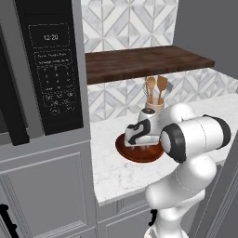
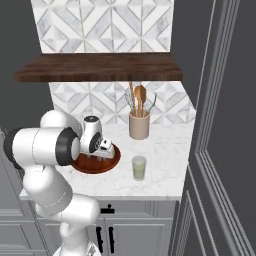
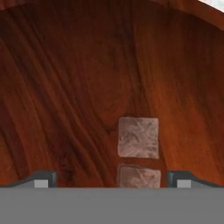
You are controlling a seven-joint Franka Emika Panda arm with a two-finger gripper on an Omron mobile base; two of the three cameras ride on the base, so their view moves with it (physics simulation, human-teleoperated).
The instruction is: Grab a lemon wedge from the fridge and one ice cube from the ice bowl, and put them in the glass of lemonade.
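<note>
The reddish-brown wooden ice bowl (image 1: 122,149) (image 2: 114,161) sits on the marble counter, and my gripper (image 1: 139,145) (image 2: 101,156) reaches down into it. In the hand view the bowl's wooden floor (image 3: 78,78) lies close under my gripper (image 3: 112,180), whose jaws stand open. One pale ice cube (image 3: 138,137) lies just ahead of the fingertips, and a second (image 3: 138,176) lies between them, touching neither. The glass of lemonade (image 2: 139,168) stands right of the bowl near the counter's front edge. The lemon wedge is out of view.
A beige crock of wooden spoons (image 1: 155,103) (image 2: 139,125) stands behind the bowl under a dark wooden shelf (image 2: 100,67). A black microwave (image 1: 53,65) sits in the cabinet on the left. A tall dark grey front (image 2: 225,150) closes the right side; I cannot tell if it is the fridge.
</note>
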